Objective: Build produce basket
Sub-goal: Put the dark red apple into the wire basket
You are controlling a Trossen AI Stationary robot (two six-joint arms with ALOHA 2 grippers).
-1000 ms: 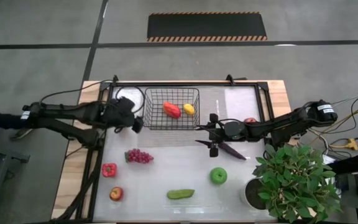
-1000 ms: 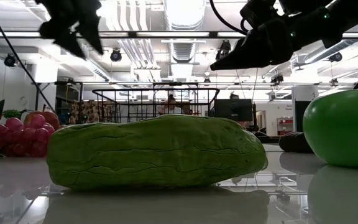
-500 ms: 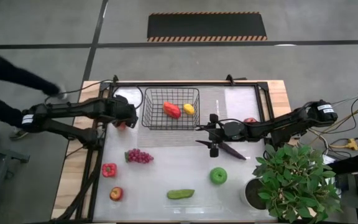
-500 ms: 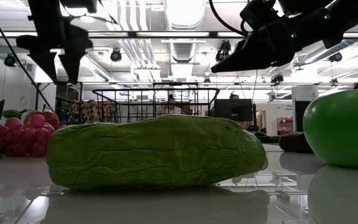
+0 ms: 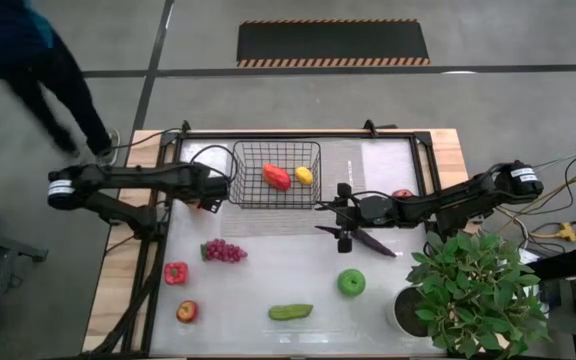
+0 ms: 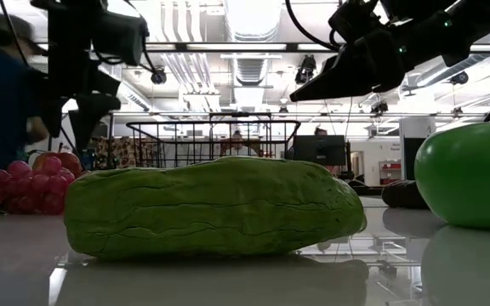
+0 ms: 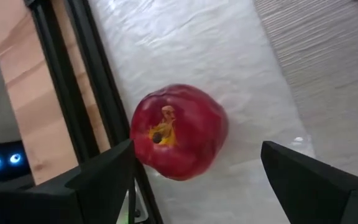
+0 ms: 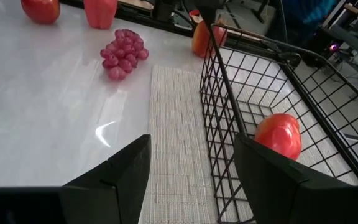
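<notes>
The black wire basket [image 5: 275, 173] stands at the table's far middle and holds a red pepper [image 5: 276, 176] and a yellow lemon [image 5: 304, 175]. My left gripper [image 5: 211, 194] is open just left of the basket. It hangs above a red apple [image 7: 179, 130] that rests on the table, one finger [image 7: 104, 180] on either side, touching nothing. My right gripper [image 5: 341, 214] is open and empty right of the basket, above the table. The dark eggplant [image 5: 370, 241] lies on the table beneath it. The right wrist view shows the basket [image 8: 260, 106] and the pepper [image 8: 278, 135].
On the near half of the table lie purple grapes [image 5: 223, 251], a red pepper [image 5: 175, 272], a red apple [image 5: 186, 311], a cucumber [image 5: 290, 312] and a green apple [image 5: 351, 283]. Another red apple [image 5: 402, 194] lies at the right. A potted plant [image 5: 468, 290] stands near right. A person [image 5: 38, 60] walks beyond the far-left corner.
My left gripper has come down beside the basket's left side toward the red apple, staying open. A person has walked along beyond the table's left side. My right gripper has kept still.
</notes>
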